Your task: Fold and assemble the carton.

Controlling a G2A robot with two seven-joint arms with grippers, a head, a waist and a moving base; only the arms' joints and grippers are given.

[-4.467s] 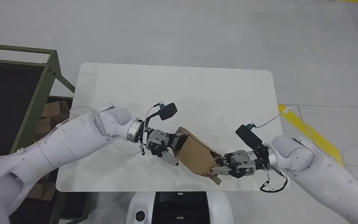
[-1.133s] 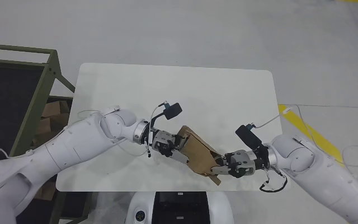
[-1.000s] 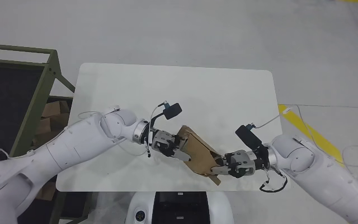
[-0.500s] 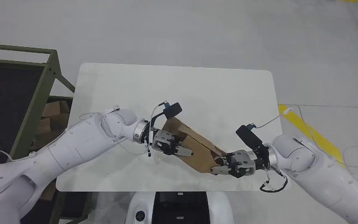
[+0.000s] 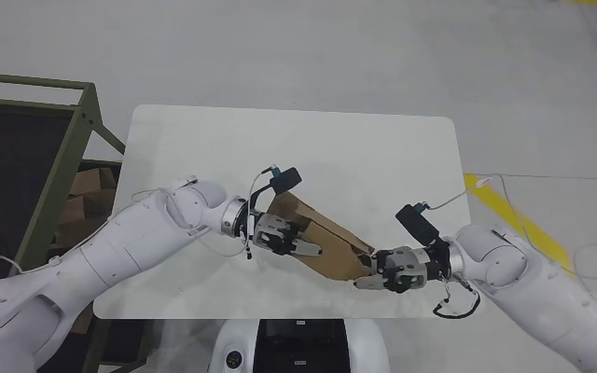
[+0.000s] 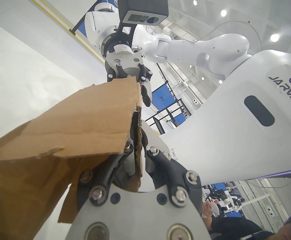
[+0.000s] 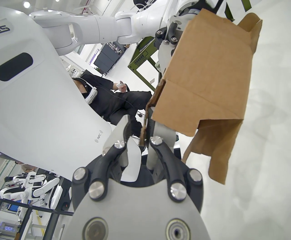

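You're holding the brown carton (image 5: 326,244) w/ the L arm over the table (image 5: 373,158): L gripper (image 6: 136,138) is clamping one edge and R gripper (image 7: 145,133) is opening to let go of the opposite edge, the cardboard spanning between the jaws.

floor (image 5: 280,56): grey and smooth | table (image 5: 373,158): white, with round corners | line (image 5: 511,216): yellow, on the floor by the table's right side | rack (image 5: 82,112): green, left of the table, brown boxes (image 5: 89,182) under it | lights (image 6: 224,13): round and bright, up high | screens (image 6: 164,94): blue, far back
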